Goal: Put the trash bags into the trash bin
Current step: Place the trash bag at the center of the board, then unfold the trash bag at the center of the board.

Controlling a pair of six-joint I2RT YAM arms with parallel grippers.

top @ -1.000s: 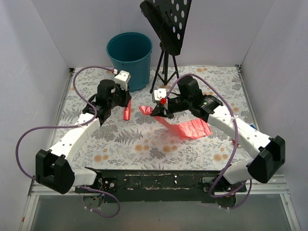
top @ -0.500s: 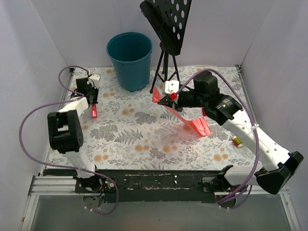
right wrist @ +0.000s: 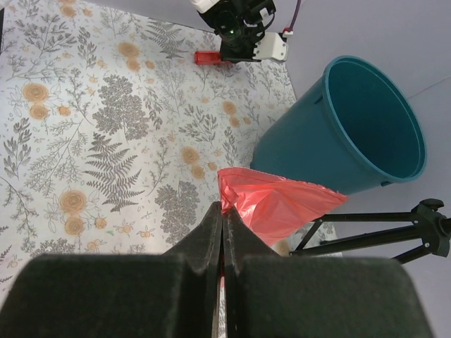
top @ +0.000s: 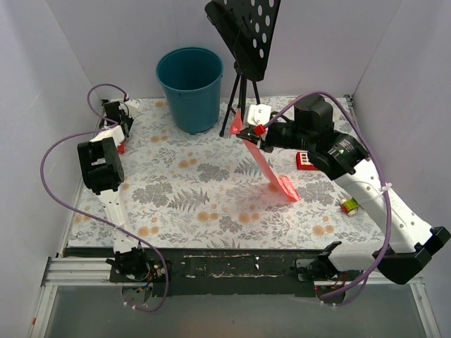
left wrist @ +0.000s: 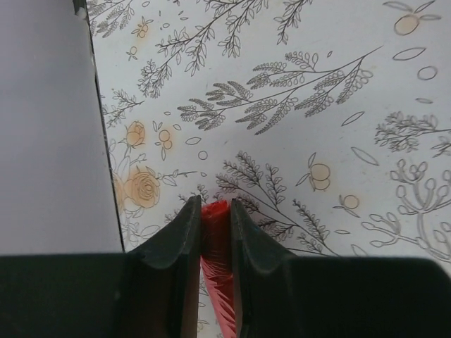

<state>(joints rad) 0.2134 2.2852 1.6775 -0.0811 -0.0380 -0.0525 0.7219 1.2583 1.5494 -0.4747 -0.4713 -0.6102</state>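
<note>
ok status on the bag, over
Left gripper shut on small red cylinder, far left. Right gripper shut on trash bag, lifted, short of trash bin. Stand tripod close beside the bag.

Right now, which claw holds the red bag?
The right claw, beside the bin, pinches the bag; the left claw grips only a small red cylinder.

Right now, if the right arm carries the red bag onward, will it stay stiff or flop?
Likely floppy: the trash bag sags as a limp strip from the right fingers toward the table. Probably light, since the film looks thin and crinkled. Its trailing end might catch on the trash bin rim.
</note>
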